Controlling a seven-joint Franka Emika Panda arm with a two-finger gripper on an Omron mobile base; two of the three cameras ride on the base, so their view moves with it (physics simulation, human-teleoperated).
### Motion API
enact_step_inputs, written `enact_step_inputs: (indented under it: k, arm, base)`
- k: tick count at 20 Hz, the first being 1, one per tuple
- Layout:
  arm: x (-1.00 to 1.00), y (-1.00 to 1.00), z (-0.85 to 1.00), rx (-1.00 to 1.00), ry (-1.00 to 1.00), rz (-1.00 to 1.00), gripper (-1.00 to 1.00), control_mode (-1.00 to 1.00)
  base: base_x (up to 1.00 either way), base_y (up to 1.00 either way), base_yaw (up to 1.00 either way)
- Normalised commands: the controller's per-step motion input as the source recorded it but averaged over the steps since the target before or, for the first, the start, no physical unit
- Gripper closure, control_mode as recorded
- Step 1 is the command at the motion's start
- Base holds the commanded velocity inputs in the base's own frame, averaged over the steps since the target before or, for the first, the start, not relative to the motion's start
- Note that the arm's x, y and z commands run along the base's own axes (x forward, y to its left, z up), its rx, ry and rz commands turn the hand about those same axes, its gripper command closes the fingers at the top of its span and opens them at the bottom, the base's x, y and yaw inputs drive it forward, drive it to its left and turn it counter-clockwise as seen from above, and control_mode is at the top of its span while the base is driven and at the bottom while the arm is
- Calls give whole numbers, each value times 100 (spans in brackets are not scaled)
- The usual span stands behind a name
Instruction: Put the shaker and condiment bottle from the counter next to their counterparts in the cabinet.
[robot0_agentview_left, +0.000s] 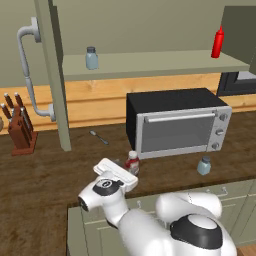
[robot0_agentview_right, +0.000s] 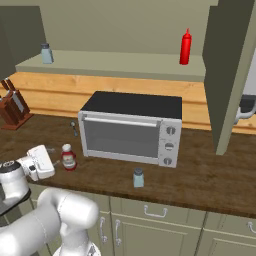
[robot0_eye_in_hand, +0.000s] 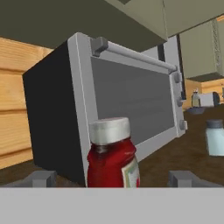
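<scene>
- Hand view: bottle (robot0_eye_in_hand: 113, 153) at lower centre, upright between the gripper (robot0_eye_in_hand: 111, 178) fingertips (robot0_eye_in_hand: 41, 178), fingers spread wide and clear of it on both sides; nothing grasped.
- Left base view: bottle (robot0_agentview_left: 132, 162) on the counter (robot0_agentview_left: 45, 175) at centre, just in front of the oven (robot0_agentview_left: 177, 121) corner, gripper (robot0_agentview_left: 117, 173) close beside it.
- Right base view: bottle (robot0_agentview_right: 68, 156) at lower left, gripper (robot0_agentview_right: 42, 161) just left of it.
- Shaker (robot0_agentview_left: 204, 165) on the counter at right, in front of the oven; pale shape at right edge in hand view (robot0_eye_in_hand: 215, 136).
- Base views alone: cabinet shelf (robot0_agentview_left: 150, 65) above, with second shaker (robot0_agentview_left: 91, 58) at upper left and red squeeze bottle (robot0_agentview_left: 217, 42) at upper right.
- Both base views: door handle (robot0_agentview_left: 27, 70), spoon (robot0_agentview_left: 98, 136).
- Knife block (robot0_agentview_left: 19, 127) at far left in both base views.
</scene>
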Motion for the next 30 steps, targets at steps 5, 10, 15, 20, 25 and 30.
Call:
enact_step_inputs:
  k: [5,10,15,20,25,30]
  arm:
    - [2,-2,-16,8,0,0,-100,-100]
    - [7,-14,-13,5,0,0,-100,-100]
    - [28,-19,-6,5,0,0,-100,-100]
    - [33,-13,-13,3,0,0,-100,-100]
    - [13,-5,-37,1,0,0,100,-100]
    - [-8,-28,-15,12,-1,1,100,-100]
  base:
    - [0,0,0]
    - [0,0,0]
    - [0,0,0]
    - [0,0,0]
    - [0,0,0]
    - [0,0,0]
